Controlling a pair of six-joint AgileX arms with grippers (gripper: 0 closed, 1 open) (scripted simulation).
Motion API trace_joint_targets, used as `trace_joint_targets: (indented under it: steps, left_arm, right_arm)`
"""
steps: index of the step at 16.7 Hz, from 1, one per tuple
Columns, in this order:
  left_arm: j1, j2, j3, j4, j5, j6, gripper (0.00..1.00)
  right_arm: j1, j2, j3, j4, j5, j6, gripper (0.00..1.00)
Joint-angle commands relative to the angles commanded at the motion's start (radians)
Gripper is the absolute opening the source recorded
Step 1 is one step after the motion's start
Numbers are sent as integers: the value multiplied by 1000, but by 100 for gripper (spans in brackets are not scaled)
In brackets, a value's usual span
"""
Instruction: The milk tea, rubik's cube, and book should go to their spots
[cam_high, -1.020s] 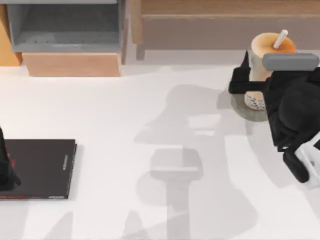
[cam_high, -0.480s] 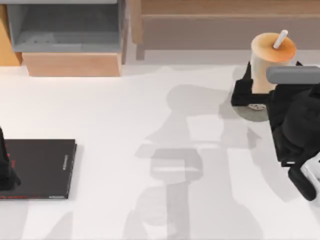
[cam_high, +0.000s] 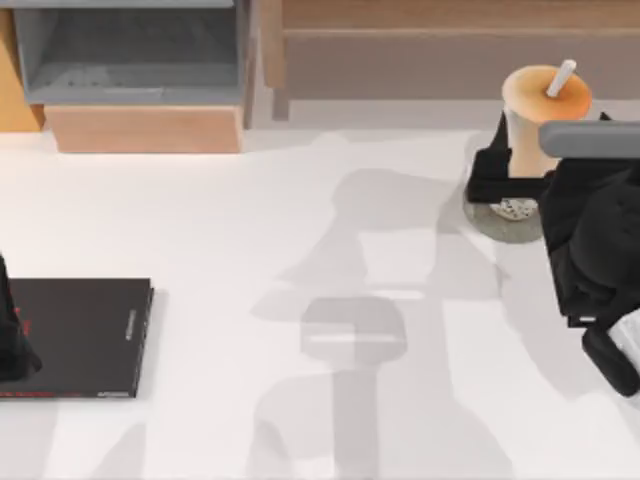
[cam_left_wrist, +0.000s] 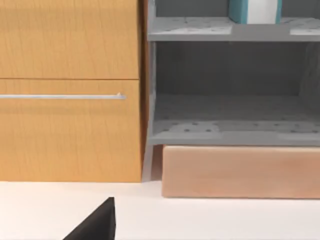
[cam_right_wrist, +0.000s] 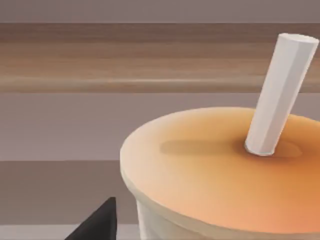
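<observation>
Right gripper at table's far right, fingers open around milk tea; it is standing upright by itself so drink stays level. Cup base sitting on grey disc, its spot. Left gripper parked over black slab; we cannot tell its fingers. Book waiting on shelf.

table | grey disc far right | black slab left

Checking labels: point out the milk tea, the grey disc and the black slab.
milk tea (cam_high: 545, 97): top view, on its orange lid beside the straw.
grey disc (cam_high: 486, 223): top view, on its bare rim left of the cup.
black slab (cam_high: 85, 335): top view, middle of its upper face.
</observation>
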Motion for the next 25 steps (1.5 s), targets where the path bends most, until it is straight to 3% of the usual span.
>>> trace_joint_targets:
  steps: [7,16,21,25]
  left_arm:
    - [0,0,0,0,0,0,100]
    - [0,0,0,0,0,0,100]
    - [0,0,0,0,0,0,100]
    - [0,0,0,0,0,0,100]
  right_arm:
    - [26,-207,-44,-172,19,2,100]
    - [-20,-261,-12,-247,-13,-33,100]
    - [-166,-418,53,-507,-117,-143,100]
    - [-326,-529,97,-846,-213,-249,100]
